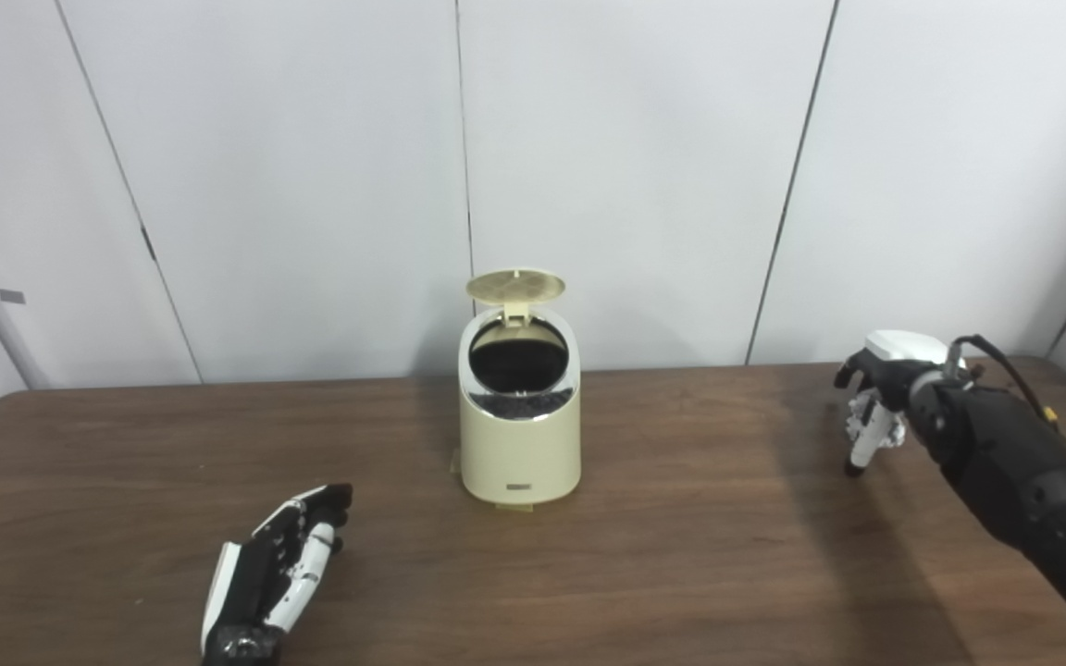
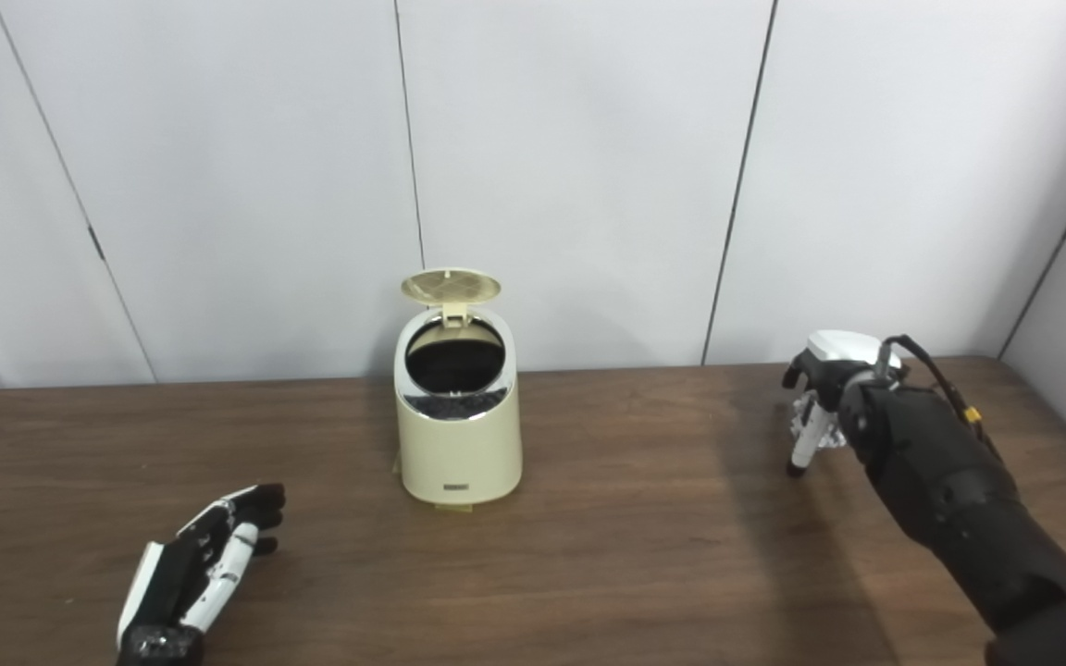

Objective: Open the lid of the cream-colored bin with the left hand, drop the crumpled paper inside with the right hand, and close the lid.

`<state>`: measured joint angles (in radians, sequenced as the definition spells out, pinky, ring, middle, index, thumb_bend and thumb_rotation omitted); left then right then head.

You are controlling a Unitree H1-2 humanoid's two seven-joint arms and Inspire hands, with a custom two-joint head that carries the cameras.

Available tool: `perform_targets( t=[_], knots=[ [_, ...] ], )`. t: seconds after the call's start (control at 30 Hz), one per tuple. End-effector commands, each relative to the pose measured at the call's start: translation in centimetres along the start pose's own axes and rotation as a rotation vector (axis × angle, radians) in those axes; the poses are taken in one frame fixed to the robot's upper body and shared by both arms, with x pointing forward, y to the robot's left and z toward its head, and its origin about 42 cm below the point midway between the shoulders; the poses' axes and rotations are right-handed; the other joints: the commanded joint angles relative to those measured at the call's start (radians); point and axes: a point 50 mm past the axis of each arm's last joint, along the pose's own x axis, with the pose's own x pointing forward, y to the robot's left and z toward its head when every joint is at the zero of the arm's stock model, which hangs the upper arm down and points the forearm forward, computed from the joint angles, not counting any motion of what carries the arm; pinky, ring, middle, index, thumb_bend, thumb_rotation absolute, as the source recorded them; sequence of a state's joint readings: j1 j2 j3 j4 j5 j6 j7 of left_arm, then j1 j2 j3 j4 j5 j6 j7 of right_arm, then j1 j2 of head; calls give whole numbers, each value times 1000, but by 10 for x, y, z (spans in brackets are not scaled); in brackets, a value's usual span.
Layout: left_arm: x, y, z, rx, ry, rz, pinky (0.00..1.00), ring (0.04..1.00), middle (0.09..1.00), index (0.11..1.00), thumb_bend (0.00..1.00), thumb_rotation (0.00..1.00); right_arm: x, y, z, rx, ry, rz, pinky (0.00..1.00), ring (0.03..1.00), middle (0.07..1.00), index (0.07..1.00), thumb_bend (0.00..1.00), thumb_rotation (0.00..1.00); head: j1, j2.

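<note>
Left hand (image 1: 278,564) slack, near front edge; right hand (image 1: 875,407) reaches for crumpled paper (image 1: 866,421); bin (image 1: 519,425) lid (image 1: 515,286) up.

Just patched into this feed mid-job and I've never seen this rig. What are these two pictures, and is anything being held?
Both pictures come from two cameras side by side on a humanoid robot's head, showing one scene. On the brown table stands a cream bin, its lid flipped up. The left hand rests open near the front, holding nothing. The right hand is at the far right, fingers pointing down and not yet closed on something pale, perhaps the crumpled paper; I cannot tell for sure.
</note>
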<state>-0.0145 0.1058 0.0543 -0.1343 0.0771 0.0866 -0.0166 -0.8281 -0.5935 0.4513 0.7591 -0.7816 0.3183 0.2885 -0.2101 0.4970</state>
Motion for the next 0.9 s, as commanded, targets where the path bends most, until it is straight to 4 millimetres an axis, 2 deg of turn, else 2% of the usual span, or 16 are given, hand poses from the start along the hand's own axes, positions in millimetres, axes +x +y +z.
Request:
perform_targets(
  t=[0.0, 0.07, 0.13, 0.23, 0.3, 0.47, 0.57, 0.7, 0.87],
  knots=[
    [8, 2, 21, 0, -107, -6, 740, 790, 787, 769, 133, 564, -3, -29, -11, -60, 68, -44, 346, 496, 637, 760, 810, 76, 0, 1],
    [8, 2, 22, 7, -108, -5, 736, 789, 784, 764, 141, 565, -6, -31, -10, -78, 68, -45, 342, 501, 647, 759, 809, 83, -2, -1],
    [8, 1, 22, 11, -110, -4, 735, 790, 784, 763, 145, 568, -8, -31, -10, -99, 61, -49, 388, 544, 663, 755, 809, 83, -5, -1],
    [8, 1, 23, 7, -112, -2, 732, 789, 782, 758, 155, 574, -9, -31, -11, -135, 76, -37, 413, 559, 665, 752, 791, 130, -7, 5],
    [8, 1, 24, 6, -114, -3, 731, 786, 780, 756, 152, 575, -10, -31, -11, -147, 83, -33, 341, 475, 618, 758, 797, 160, -8, 5],
    [6, 2, 23, 5, -119, -7, 731, 786, 780, 759, 147, 565, -13, -33, -12, -197, 94, -33, 281, 406, 571, 770, 833, 170, -10, 7],
    [6, 2, 23, 7, -120, -7, 729, 784, 778, 756, 153, 566, -14, -35, -13, -213, 98, -23, 274, 412, 580, 779, 840, 174, -14, 12],
    [7, 3, 24, 3, -121, -9, 730, 784, 778, 756, 145, 566, -14, -37, -15, -227, 122, 1, 343, 515, 654, 800, 878, 208, -18, 14],
    [7, 4, 25, 7, -121, -7, 719, 778, 772, 749, 152, 571, -15, -34, -22, -231, 132, 2, 270, 427, 592, 788, 901, 204, -21, 17]
  ],
)
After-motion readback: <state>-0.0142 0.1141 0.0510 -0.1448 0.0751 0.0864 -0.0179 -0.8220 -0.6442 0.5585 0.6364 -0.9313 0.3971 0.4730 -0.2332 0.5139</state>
